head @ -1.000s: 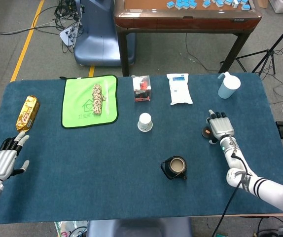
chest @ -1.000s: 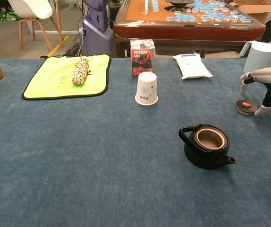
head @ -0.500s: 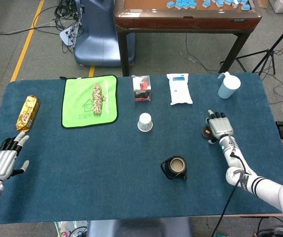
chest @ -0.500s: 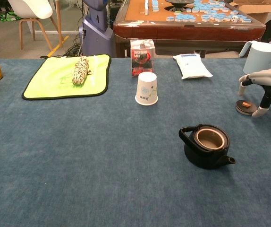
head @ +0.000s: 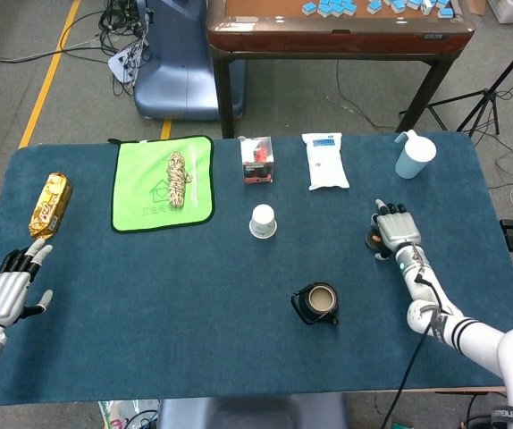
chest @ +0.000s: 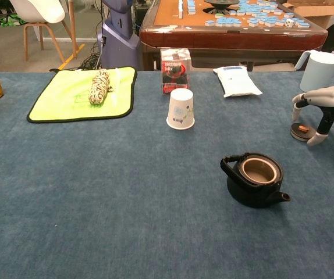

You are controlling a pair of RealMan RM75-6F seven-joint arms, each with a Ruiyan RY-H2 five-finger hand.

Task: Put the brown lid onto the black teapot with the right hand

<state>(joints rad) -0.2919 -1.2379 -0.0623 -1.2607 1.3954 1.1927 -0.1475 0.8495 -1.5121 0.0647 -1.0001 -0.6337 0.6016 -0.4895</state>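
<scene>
The black teapot stands lidless near the table's middle right, its brown inside showing. The brown lid, with an orange knob, lies flat on the cloth to the right of the pot. My right hand hovers over the lid with fingers spread and arched down around it, thumb beside the lid's right edge; it holds nothing. My left hand rests open at the table's left front edge, far from both.
A white paper cup stands upside down behind the teapot. A red box, a white packet and a pale blue jug line the far edge. A green mat with a rope bundle lies far left, a gold packet beside it.
My right hand has sunk a little over the lid. The lid, the teapot and the left hand have not moved.
</scene>
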